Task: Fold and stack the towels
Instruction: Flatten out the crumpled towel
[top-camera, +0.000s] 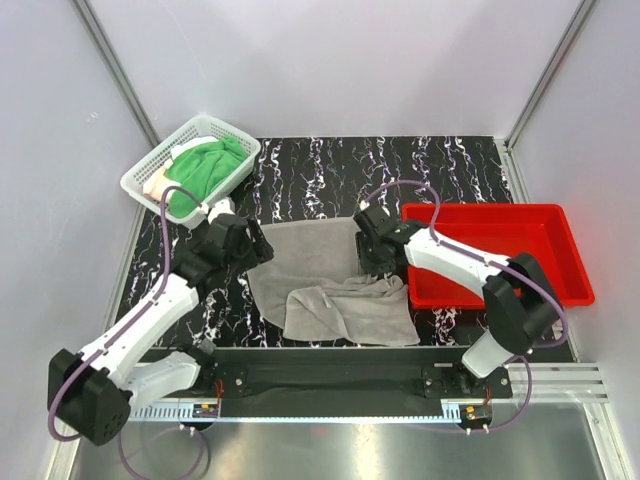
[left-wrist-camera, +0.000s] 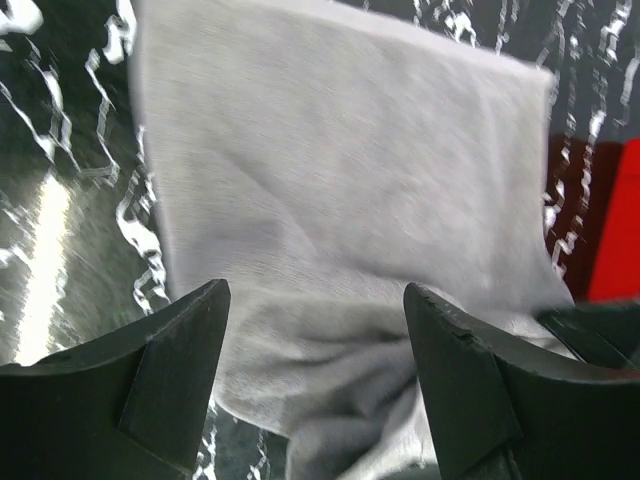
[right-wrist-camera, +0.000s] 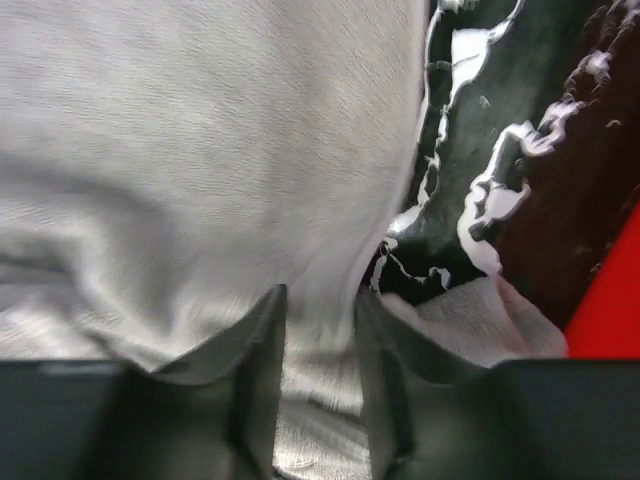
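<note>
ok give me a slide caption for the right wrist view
Right gripper opening over the grey towel on the marbled table, red tray alongside

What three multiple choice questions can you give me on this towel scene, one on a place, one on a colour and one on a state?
1. Where is the green towel? A in the white basket; B in the red tray; C under the right arm.
2. What colour is the towel spread between the arms? A pink; B grey; C green.
3. How is the left gripper? A open; B shut on cloth; C shut on the basket rim.

Answers:
1 A, the green cloth is heaped inside the basket at the far left.
2 B, the grey towel lies partly folded between the arms.
3 A, its jaws stand wide apart over the towel with nothing pinched between them.
</note>
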